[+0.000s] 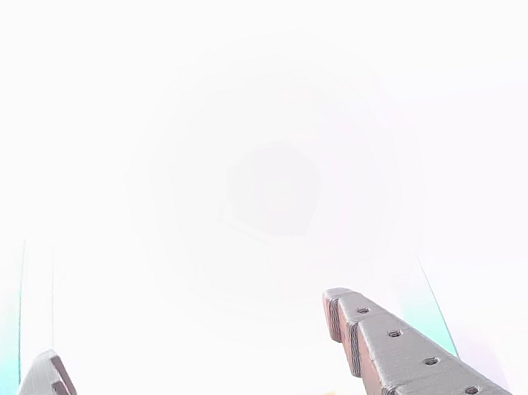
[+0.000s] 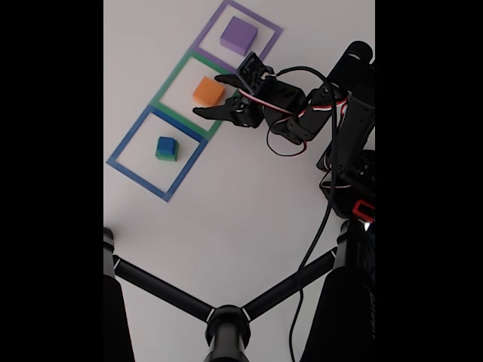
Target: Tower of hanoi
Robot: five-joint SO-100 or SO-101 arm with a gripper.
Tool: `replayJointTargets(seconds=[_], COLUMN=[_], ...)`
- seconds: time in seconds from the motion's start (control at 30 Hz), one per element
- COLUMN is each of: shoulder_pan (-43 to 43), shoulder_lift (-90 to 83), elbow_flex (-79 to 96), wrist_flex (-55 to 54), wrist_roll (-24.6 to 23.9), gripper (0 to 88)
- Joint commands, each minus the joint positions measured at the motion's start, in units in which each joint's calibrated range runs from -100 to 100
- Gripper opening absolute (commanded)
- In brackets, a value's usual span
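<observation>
So the open, empty black claw (image 2: 213, 95) sits just right of the small orange cube (image 2: 208, 91) in the fixed view's upper middle.

The other view is washed almost fully white by overexposure, with faint colour fringes left at the lower edges. The fixed view is evenly and softly lit, slightly soft in focus, with weak shadows and black bars on both sides
</observation>
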Motion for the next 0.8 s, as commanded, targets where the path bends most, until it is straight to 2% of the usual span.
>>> replayJointTargets(seconds=[0.0, 0.43, 0.77], shoulder_pan=[-0.1, -0.5, -1.7], shoulder_lift=[-5.4, -32.5, -56.2], elbow_flex=[-1.4, -2.5, -10.7], wrist_flex=[1.9, 31.4, 70.9], wrist_roll=[0.6, 0.6, 0.6], gripper=[30.9, 28.0, 15.7])
